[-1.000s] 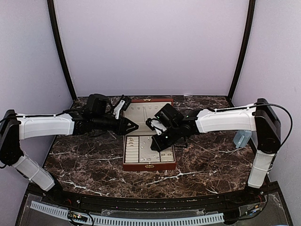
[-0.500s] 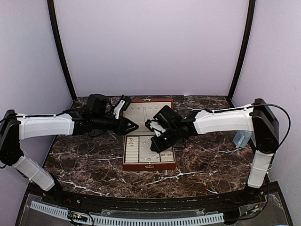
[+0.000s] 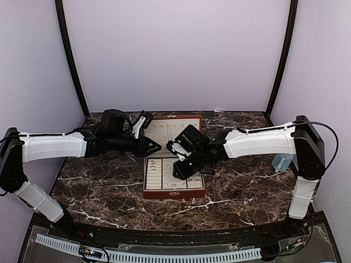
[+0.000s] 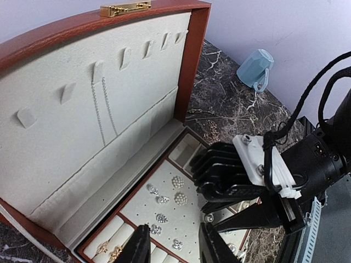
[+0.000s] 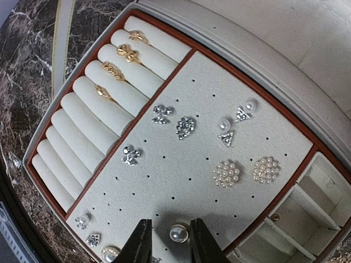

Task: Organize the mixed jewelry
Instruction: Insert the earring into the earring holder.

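Observation:
The jewelry sits in an open reddish-brown box (image 3: 174, 193) with cream lining. Its middle perforated pad (image 5: 181, 181) holds silvery studs (image 5: 185, 127) and two pearl clusters (image 5: 226, 173). Gold rings (image 5: 127, 53) sit in the ring rolls on the left. A thin chain (image 4: 104, 109) hangs on the upright lid. My right gripper (image 5: 170, 242) is open low over the pad, its fingertips either side of a gold-rimmed pearl stud (image 5: 178, 233), with a gap on each side. My left gripper (image 4: 174, 247) is open and empty above the box's left part, looking at the right gripper (image 4: 241, 181).
A pale blue cup (image 3: 282, 160) lies at the table's right edge, also in the left wrist view (image 4: 255, 68). Small compartments (image 5: 307, 203) line the box's right side. More studs (image 5: 92, 239) sit at the pad's near corner. The two arms meet over the box.
My right gripper has barely moved over the box's pad. The left arm has not moved.

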### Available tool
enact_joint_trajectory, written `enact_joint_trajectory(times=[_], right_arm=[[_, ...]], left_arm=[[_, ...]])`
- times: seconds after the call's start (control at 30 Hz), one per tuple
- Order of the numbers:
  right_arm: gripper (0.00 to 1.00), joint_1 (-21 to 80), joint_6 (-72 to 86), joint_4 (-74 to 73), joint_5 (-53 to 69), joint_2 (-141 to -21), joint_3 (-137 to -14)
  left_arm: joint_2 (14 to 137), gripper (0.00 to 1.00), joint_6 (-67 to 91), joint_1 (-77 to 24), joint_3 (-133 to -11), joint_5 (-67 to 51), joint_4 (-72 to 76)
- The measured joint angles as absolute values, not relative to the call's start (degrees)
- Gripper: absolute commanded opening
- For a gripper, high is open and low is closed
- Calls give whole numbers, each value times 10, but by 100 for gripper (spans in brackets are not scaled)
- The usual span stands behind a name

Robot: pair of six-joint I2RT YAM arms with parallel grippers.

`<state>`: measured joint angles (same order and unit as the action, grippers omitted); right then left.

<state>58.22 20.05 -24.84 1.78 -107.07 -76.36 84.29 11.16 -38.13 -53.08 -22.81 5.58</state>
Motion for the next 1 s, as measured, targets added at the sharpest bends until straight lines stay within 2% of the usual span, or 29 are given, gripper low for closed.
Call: enact_joint_trajectory(times=[0.13,0.3,0.47,0.57,0.67,0.83,1.0], right_arm=[[39,583,200,-258,6,-1070,-769],[49,583,198,-275,-14,-1065,-771],[53,583,200,-289,-29,-1034,-769],[54,579,203,-282,-27,-988,-752],[54,570,209,-270,-26,-940,-723],[49,519,220,-255,-34,-879,-667],[44,444,222,-253,-57,-877,-618]], left_arm=[[837,40,111,-381,-528,-218,56],[820,55,109,-381,-519,-202,58],[803,69,111,-381,-516,-181,60],[790,79,112,-380,-516,-167,59],[779,83,112,-376,-523,-156,52],[764,86,108,-352,-554,-149,32],[747,87,105,-304,-563,-151,27]])
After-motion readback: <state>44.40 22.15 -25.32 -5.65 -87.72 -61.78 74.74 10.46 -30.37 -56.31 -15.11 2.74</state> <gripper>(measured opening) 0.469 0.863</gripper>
